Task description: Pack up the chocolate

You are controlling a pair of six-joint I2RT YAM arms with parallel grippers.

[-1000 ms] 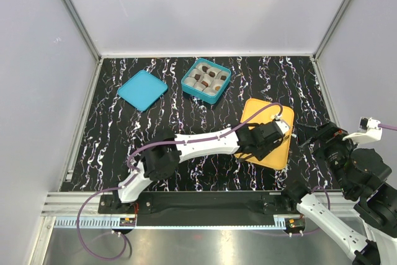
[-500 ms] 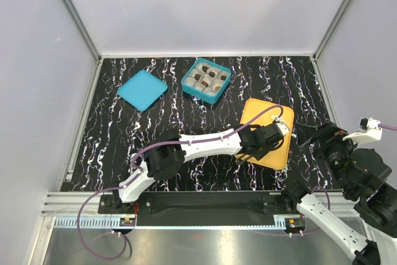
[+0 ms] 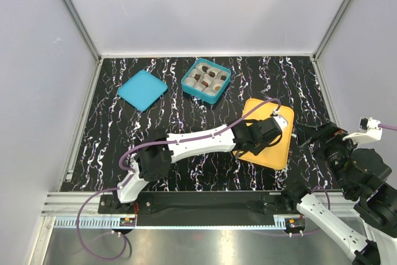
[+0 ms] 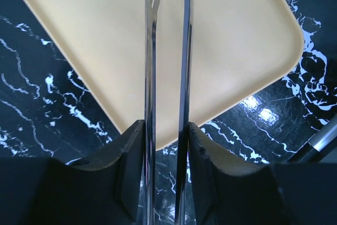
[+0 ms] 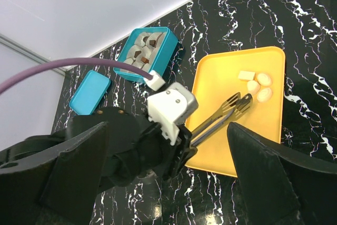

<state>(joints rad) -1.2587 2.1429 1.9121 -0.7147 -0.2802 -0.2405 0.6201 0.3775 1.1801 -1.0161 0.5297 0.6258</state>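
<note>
Yellow tray (image 5: 253, 140) carries the pale chocolate (image 5: 255, 85), upper right in the right wrist view. Our left gripper (image 4: 166, 135) is clamped on the tongs (image 4: 150, 77); the right gripper (image 5: 166, 126) gapes wide. We should squeeze gently, tips squarely astride one piece.

so the tray (image 3: 276, 153) sits on the right half of the bench (image 3: 99, 128), towards the front. a little cluster of chocolate pieces (image 5: 254, 86) lies on it, up in its back right corner. the left end effector (image 3: 257, 136) hangs over the tray holding tongs (image 5: 221, 113), tips just beside that cluster on its front left side. the box (image 3: 206, 80) is behind the tray and left of it, about mid bench, with paper cups (image 5: 141, 51) packed inside and more pieces in them. its lid (image 3: 142, 90) lies flat to the box's left, apart from it
</note>
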